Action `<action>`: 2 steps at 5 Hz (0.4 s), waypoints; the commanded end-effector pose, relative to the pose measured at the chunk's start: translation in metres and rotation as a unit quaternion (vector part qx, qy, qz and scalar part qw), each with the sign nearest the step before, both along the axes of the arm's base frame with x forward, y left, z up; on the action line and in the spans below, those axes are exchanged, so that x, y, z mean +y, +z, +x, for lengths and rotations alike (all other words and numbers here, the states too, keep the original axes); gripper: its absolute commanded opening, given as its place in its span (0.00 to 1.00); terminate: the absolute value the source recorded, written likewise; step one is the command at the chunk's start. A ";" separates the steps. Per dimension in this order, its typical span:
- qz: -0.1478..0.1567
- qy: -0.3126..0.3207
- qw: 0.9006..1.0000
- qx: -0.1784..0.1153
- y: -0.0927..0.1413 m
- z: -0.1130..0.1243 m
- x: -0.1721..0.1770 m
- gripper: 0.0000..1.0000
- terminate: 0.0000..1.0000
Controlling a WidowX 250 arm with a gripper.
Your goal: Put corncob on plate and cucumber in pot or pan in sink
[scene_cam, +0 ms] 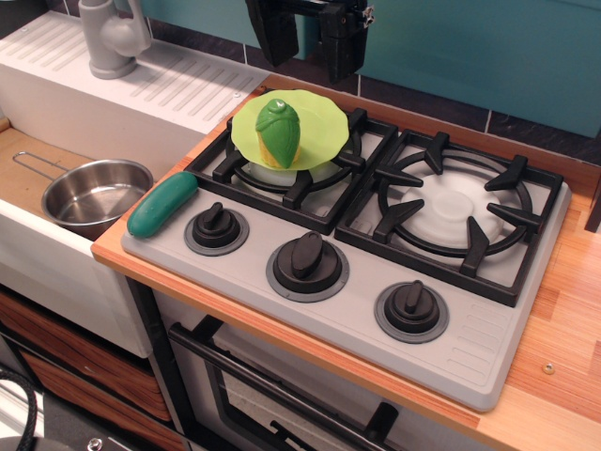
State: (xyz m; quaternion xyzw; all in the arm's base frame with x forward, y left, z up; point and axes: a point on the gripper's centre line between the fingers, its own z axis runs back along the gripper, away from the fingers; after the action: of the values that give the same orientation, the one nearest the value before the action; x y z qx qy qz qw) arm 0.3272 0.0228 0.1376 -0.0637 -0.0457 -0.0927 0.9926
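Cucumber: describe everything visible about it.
The cucumber is a smooth, dark green oblong toy with rounded ends, plastic by its look. It lies flat and diagonal on the grey stove's front left corner, beside the leftmost knob, its lower end at the stove's edge next to the pot. Nothing grips it.

no text, label, brand, number or sign can be read anywhere in view.
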 end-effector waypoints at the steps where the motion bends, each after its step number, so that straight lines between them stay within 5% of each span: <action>1: -0.002 -0.014 0.997 -0.071 0.002 -0.027 0.012 1.00 0.00; 2: 0.015 -0.032 0.995 -0.093 -0.015 -0.037 0.028 1.00 0.00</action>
State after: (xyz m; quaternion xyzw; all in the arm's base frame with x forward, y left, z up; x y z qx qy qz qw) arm 0.2836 0.0522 0.1040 -0.0516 -0.1086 -0.1222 0.9852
